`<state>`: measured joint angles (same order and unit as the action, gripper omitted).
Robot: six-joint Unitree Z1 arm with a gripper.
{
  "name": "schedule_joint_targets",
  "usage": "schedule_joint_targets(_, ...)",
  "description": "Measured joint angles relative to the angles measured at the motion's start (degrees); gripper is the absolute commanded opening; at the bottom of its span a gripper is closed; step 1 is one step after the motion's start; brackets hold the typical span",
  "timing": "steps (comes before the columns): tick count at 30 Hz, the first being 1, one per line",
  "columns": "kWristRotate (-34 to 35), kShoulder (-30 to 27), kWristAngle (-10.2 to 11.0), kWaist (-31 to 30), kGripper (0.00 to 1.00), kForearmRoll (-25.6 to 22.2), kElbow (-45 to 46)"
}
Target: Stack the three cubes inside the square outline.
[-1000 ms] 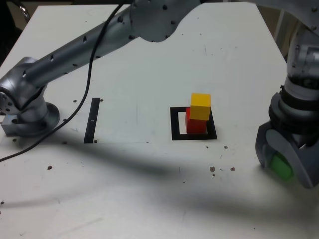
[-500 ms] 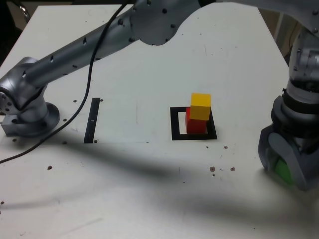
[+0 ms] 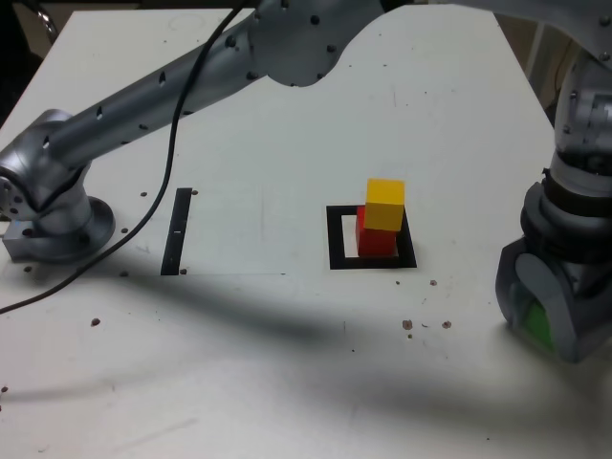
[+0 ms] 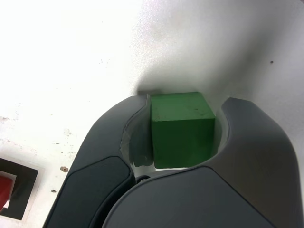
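Currently, one gripper point(image 4: 186, 100), grey, with broad curved fingers: clamped on the green cube, one finger against each of two opposite sides. It is at the exterior view's right, low over the table point(image 3: 258, 382).

Green cube point(image 4: 184, 137): one, matte, largely hidden by the fingers in the exterior view, better seen in the wrist view. It lies outside the outline, well apart from the other two cubes. Whether its underside touches the table cannot be told.

Red cube point(image 3: 376, 243): one, inside the outline, nearer the border at the exterior view's right; white centre shows beside it at that view's left. Upper part covered by the yellow cube.

Yellow cube point(image 3: 384, 204): one, resting on top of the red cube.

Outline point(image 3: 337, 239): one, thick black square border, white centre, flat on the table. A corner of it, with some red, also shows in the wrist view.

Strip point(image 3: 177, 232): one, straight, black, lying between the arm's base and the outline.

Arm point(image 3: 215, 72): one, grey, dotted with dark spots, reaching from its base point(image 3: 62, 229) at the exterior view's left across the top. Dark cable point(image 3: 172, 143): one, curving past it.
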<state>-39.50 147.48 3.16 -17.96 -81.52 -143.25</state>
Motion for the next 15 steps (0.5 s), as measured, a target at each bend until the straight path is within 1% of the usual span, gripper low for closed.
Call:
schedule_joint_targets(4, 0.2, -0.2, 0.6, 0.0, 0.33, -0.4, 0.0)
schedule_joint_targets(7, 1.0, -1.5, 1.9, -0.1, 0.33, -1.4, 0.1)
schedule_joint_targets(15, 5.6, -9.3, 7.0, -0.5, 0.33, -5.2, 3.3)
